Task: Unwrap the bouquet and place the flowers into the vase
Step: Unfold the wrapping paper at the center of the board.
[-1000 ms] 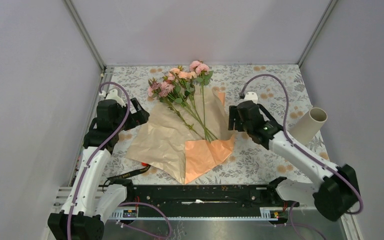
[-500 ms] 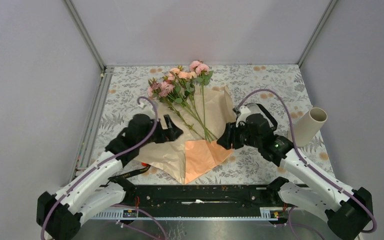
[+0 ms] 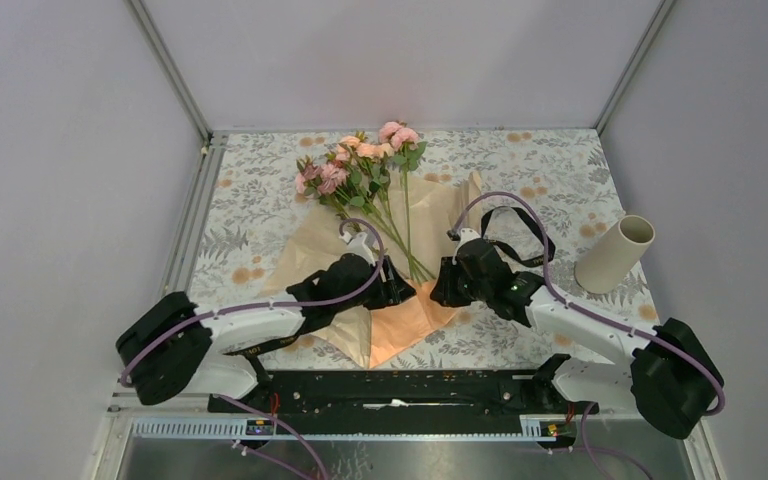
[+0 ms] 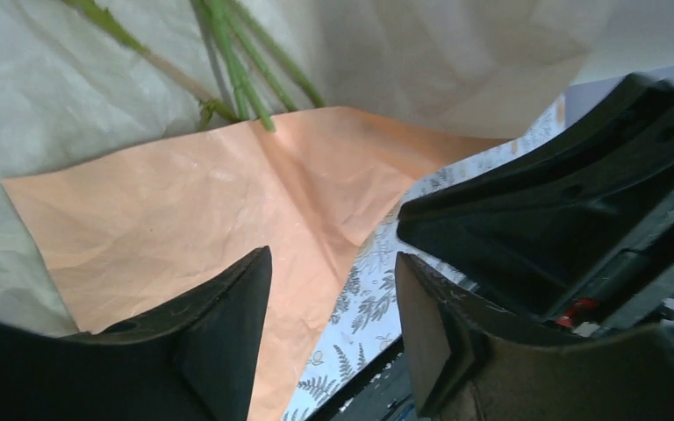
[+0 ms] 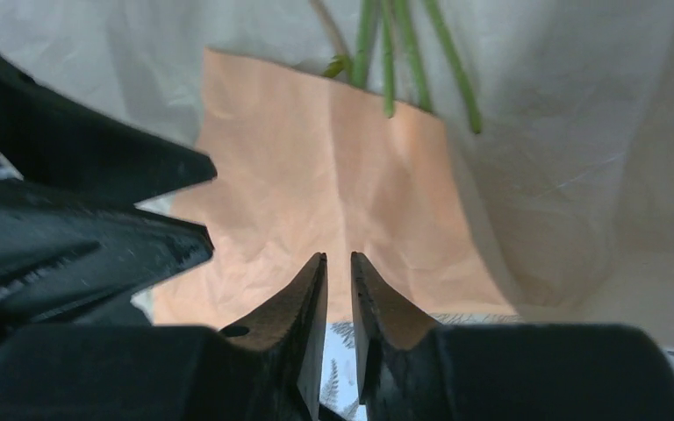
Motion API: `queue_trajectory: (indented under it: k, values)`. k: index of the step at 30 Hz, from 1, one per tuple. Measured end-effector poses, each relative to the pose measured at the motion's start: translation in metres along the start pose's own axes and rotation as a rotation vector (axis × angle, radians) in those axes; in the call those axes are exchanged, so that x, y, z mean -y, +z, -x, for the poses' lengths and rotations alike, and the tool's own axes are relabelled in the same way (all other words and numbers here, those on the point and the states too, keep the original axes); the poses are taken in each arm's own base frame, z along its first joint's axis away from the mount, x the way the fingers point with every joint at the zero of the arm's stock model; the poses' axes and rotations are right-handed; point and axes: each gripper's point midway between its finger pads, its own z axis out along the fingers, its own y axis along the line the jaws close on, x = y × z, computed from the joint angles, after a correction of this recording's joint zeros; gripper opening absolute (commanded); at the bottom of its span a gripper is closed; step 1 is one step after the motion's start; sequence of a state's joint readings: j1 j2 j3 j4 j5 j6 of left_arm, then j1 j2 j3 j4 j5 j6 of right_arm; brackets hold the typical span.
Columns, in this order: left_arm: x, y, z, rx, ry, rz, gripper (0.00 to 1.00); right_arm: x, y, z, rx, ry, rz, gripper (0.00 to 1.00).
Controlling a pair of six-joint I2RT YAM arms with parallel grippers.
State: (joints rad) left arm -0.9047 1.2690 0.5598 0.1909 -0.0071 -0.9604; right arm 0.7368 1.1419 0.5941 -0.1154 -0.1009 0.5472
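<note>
Between the two sets of fingers, mid-table, lies the opened wrapping paper [image 3: 310, 255], crinkled and tan, with an orange corner [image 3: 405, 322] folded over. We see the left gripper [image 3: 400, 292] and the right gripper [image 3: 440, 290] low over that orange corner, facing each other, close but apart.

In the left wrist view, the left fingers [image 4: 228, 324] stand moderately apart with nothing between them; orange paper and patterned cloth show through the gap. In the right wrist view, the right fingers [image 5: 294, 307] are only a thin slit apart and grip nothing.

Just beyond both sets of fingertips, the green stems [image 3: 400, 240] end on the tan paper. They run away from the fingers to the flowers [image 3: 360, 160], pink and peach roses lying near the far edge of the table.

Well off to the right of the right fingers, the vase [image 3: 615, 252], a plain cream tube, sits tilted close to the right wall.

Under everything is a pale tablecloth [image 3: 540, 170] printed with grey leaves and orange blossoms. Behind the fingers, a black rail [image 3: 400, 385] runs along the near edge, and a black ribbon [image 3: 260, 347] lies near it. Plain grey-lilac walls [image 3: 410, 60] close in three sides, with metal posts [image 3: 170, 70] in the far corners.
</note>
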Motion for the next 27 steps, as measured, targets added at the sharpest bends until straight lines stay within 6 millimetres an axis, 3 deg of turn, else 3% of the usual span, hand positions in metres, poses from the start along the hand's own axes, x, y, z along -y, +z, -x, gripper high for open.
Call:
queue_trajectory:
  k: [5,10,17,22,27]
  values:
    - [-0.03,0.02,-0.032,-0.05,-0.038,0.073,0.5,0.027,0.013,0.003,0.017,0.043,-0.117,0.21]
    - [-0.057,0.023,-0.05,-0.074,-0.051,0.14,0.48,0.066,0.012,0.008,0.066,0.115,-0.24,0.22]
    - [-0.06,0.022,-0.052,-0.045,-0.073,0.121,0.47,0.11,0.006,0.018,0.118,0.207,-0.364,0.21]
    - [-0.06,0.021,-0.053,-0.023,-0.086,0.106,0.47,0.144,0.01,0.013,0.098,0.327,-0.437,0.21]
    - [-0.06,0.021,-0.054,-0.012,-0.098,0.105,0.46,0.158,0.009,0.017,0.122,0.439,-0.428,0.25]
